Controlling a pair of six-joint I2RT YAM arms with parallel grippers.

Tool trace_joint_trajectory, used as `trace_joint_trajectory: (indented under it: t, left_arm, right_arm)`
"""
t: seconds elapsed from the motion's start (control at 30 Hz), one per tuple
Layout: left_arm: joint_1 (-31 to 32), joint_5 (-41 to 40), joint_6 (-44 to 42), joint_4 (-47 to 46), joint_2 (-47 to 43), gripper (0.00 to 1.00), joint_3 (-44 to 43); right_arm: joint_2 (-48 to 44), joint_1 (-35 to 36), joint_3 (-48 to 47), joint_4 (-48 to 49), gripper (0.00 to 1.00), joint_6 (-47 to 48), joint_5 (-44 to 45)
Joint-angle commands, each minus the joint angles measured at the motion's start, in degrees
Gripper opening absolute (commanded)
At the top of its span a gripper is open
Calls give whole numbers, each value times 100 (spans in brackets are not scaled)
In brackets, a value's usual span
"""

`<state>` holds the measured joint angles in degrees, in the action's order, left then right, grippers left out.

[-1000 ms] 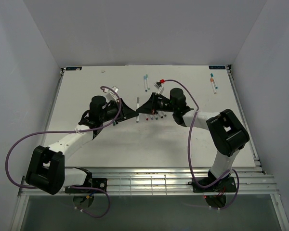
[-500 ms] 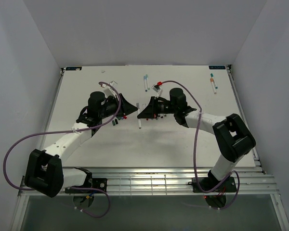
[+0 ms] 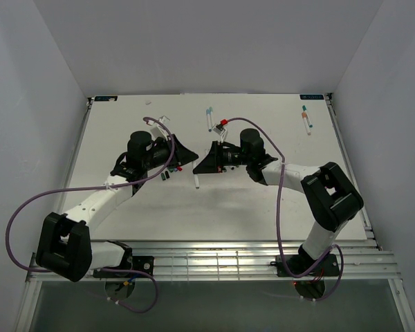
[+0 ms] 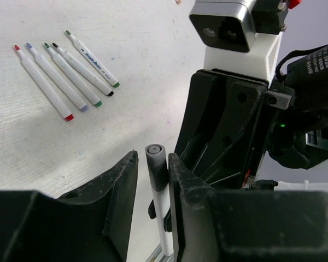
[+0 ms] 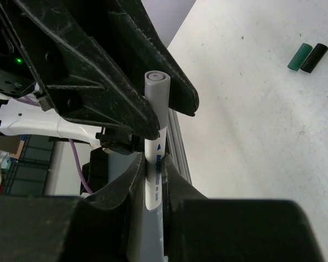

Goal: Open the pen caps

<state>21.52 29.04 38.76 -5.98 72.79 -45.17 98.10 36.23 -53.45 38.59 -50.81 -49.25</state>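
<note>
My right gripper [image 5: 153, 170] is shut on the white barrel of a pen [image 5: 154, 164] with a grey pen cap [image 5: 156, 90] on its end. In the left wrist view the cap [image 4: 156, 164] stands between my left gripper's [image 4: 152, 159] open jaws. It lies against the right finger [image 4: 180, 185], with a gap to the left finger [image 4: 120, 185]. In the top view the left gripper [image 3: 185, 158] and the right gripper [image 3: 203, 164] face each other at mid-table, and the pen [image 3: 196, 180] hangs from the right one.
Several uncapped white pens [image 4: 65, 71] lie in a row on the table. Loose green [image 5: 300, 56] and black [image 5: 315, 57] caps lie nearby. Two capped pens [image 3: 209, 119] lie at the back centre and two more [image 3: 306, 119] at the back right.
The two grippers were pressed together a second ago. The left gripper has since moved slightly towards the back, and the right gripper has shifted slightly left with the pen in it.
</note>
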Motion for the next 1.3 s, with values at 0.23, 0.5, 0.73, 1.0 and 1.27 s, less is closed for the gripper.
trace_joint_trajectory:
  t: [0.23,0.5,0.73,1.0,1.27]
  left_arm:
    - [10,-205,-62,149,-116,0,-45]
    - [-25,-1328,202,1107,287,0,-589]
    - [-420,-1269,237,229,639,0,-870]
    - [-956,-944,413,-237,719,0,-863]
    - [-1167,-1083,-386,1332,455,0,-968]
  right_arm:
    - [77,95,-16,169,8,87,-129]
    - [-292,498,-517,-2452,8,1881,1049]
    - [-520,1078,571,-1522,8,1372,698]
    - [-784,1343,1153,-1081,8,1117,716]
    - [-679,896,-4,-2845,8,2299,1531]
